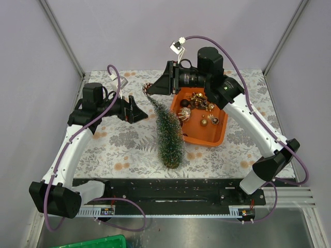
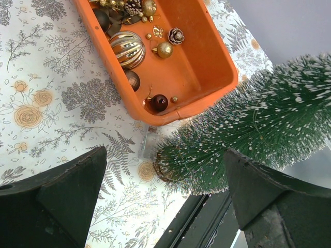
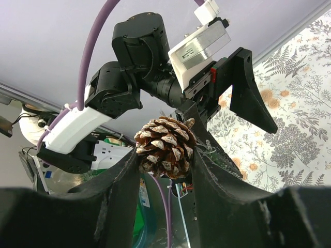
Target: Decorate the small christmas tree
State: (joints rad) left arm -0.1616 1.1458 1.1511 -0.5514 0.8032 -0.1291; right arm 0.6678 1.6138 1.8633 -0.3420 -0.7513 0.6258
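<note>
Top external view. Shows a small christmas tree (image 1: 168, 134) on a flowered tablecloth (image 1: 124, 150), its base just beside the near left corner of an orange tray (image 1: 207, 142) of gold and dark baubles (image 1: 184, 114). Shows the right gripper (image 1: 151, 90) at the tree's tip, jaws pinching a brown pinecone (image 3: 164, 145). Places the left gripper (image 1: 140, 109) near the tree's left side, jaws spread wide, gripping nothing
</note>
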